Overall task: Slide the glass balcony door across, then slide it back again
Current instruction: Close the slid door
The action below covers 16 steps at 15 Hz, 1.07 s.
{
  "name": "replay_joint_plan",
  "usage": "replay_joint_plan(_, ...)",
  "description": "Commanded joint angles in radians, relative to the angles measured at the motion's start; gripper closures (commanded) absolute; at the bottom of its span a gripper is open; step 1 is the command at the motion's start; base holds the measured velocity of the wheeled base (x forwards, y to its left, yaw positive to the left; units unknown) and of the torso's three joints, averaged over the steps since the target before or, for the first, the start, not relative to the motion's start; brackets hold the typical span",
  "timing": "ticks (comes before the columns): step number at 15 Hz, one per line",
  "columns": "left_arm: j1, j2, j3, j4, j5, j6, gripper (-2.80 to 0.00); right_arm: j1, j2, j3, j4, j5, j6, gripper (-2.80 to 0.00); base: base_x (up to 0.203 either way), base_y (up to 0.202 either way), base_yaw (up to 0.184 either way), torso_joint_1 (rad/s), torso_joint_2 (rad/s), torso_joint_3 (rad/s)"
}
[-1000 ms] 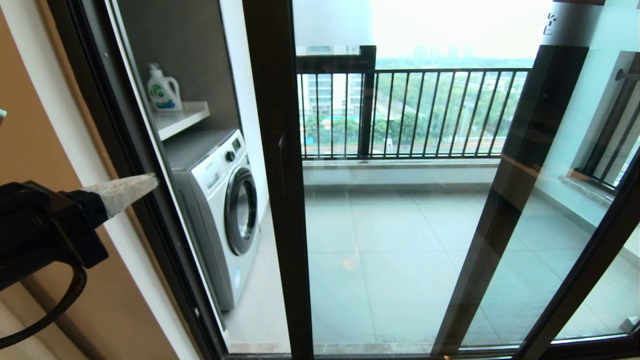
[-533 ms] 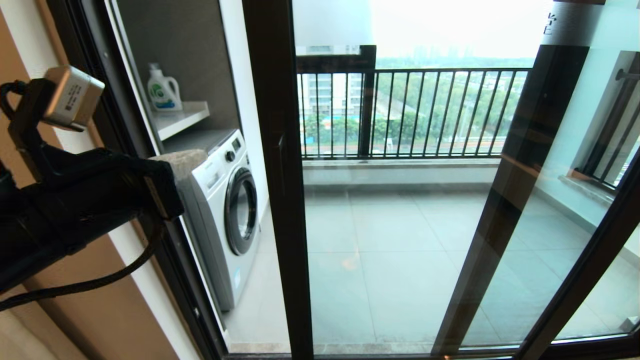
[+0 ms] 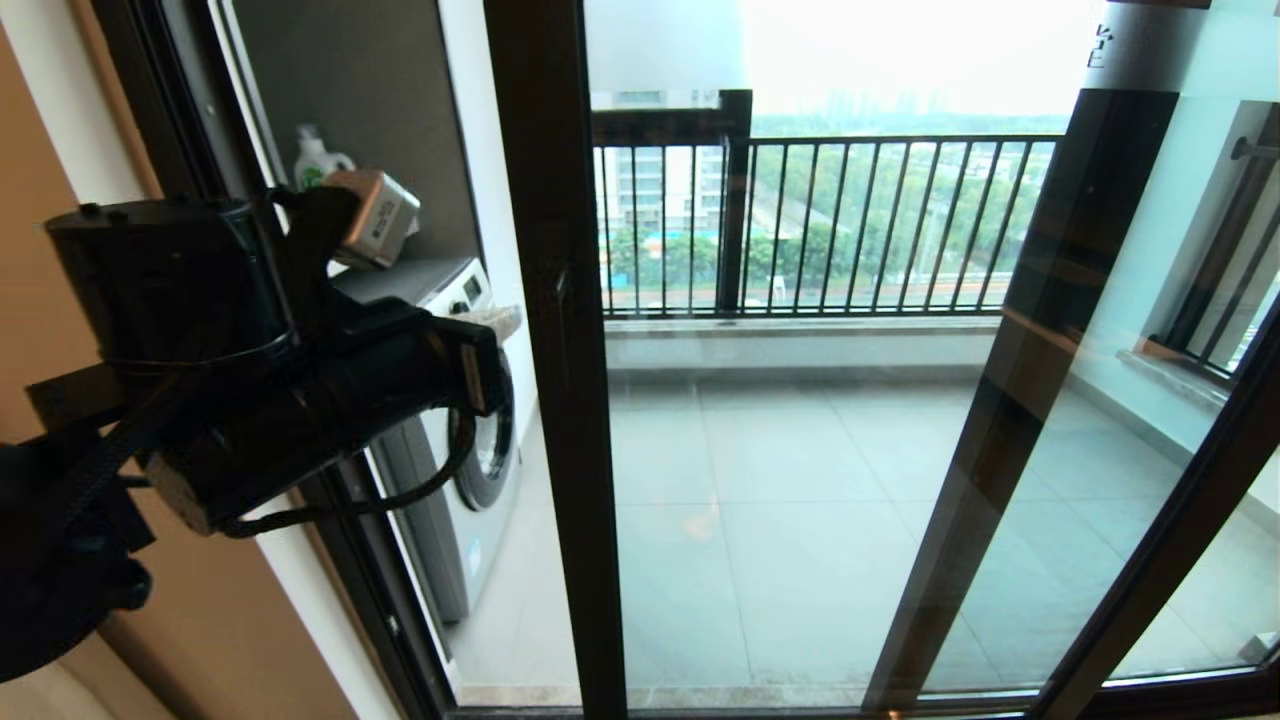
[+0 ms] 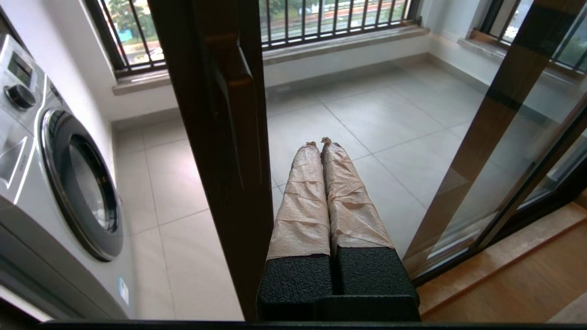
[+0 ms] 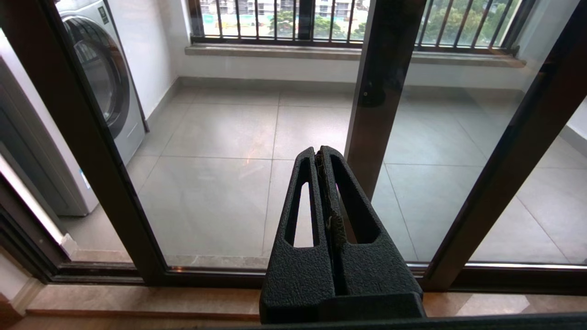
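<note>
The glass balcony door [image 3: 800, 450] fills the middle of the head view, its dark left stile [image 3: 545, 250] carrying a black bar handle [image 3: 563, 330]. A gap stands between that stile and the outer frame. My left gripper [image 3: 500, 322] is raised at handle height, shut and empty, its tips right at the stile's left edge; contact cannot be told. In the left wrist view the tape-wrapped fingers [image 4: 302, 201] lie pressed together beside the stile [image 4: 220, 137]. My right gripper [image 5: 318, 153] is out of the head view, shut, low before the glass.
A washing machine [image 3: 490, 470] and a detergent bottle [image 3: 315, 160] stand on the balcony behind the gap. The railing [image 3: 850, 220] runs across the back. A second dark stile [image 3: 1050, 350] slants at the right. The outer door frame [image 3: 190, 120] stands behind my left arm.
My left arm has swung to the right, from by the wall to the door's left stile. The door has not moved.
</note>
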Motion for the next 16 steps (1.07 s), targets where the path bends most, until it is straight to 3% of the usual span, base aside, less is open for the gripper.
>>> replay_joint_plan(1, -0.012, 0.083, -0.042, -0.006, 0.002, 0.002, 0.00, 0.000, 0.000, 0.003, 0.000, 0.001, -0.001, 0.00, 0.000, 0.000, 0.000, 0.000, 0.00, 0.000)
replay_joint_plan(5, -0.053, 0.175, -0.137, -0.007, 0.070, 0.030, 0.00, 0.000, 0.000, 0.003, 0.000, 0.001, -0.001, 0.00, 0.000, 0.000, 0.000, 0.000, 0.00, 0.000)
replay_joint_plan(10, -0.116, 0.298, -0.256, -0.007, 0.103, 0.032, 0.00, 0.000, 0.000, 0.003, 0.000, 0.001, -0.001, 0.00, 0.000, 0.000, 0.000, 0.000, 0.00, 0.000)
replay_joint_plan(14, -0.147, 0.411, -0.395, -0.007, 0.266, 0.029, 0.00, 0.000, 0.000, 0.003, 0.000, 0.001, -0.001, 0.00, 0.000, 0.000, 0.000, 0.000, 0.00, 0.000)
replay_joint_plan(16, -0.145, 0.419, -0.392, -0.007, 0.280, 0.029, 0.00, 0.000, 0.000, 0.003, 0.000, 0.001, -0.001, 0.00, 0.000, 0.000, 0.000, 0.000, 0.00, 0.000)
